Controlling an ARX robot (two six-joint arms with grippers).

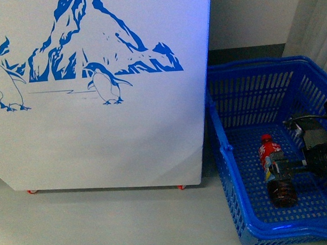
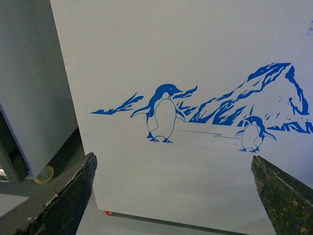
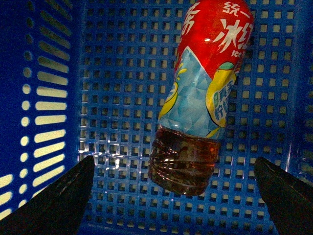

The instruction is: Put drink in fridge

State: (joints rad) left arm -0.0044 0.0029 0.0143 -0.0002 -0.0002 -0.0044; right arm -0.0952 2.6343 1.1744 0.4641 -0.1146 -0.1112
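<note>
Front view: fridge [image 1: 97, 133] is standing at left, with the basket [image 1: 226, 147] just beside it on the floor. Left tool [image 2: 173, 196] is hanging wide open, facing the fridge. Drink [image 1: 274, 168] is lying flat in the basket. Right tool [image 3: 173, 183] is straddling it, spread wide and not touching. The bottle is probably light, stiff and slick, so a mid-label grip looks best.

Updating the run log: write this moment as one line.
left gripper open, facing fridge; right gripper open at bottle; bottle lying in basket
</note>
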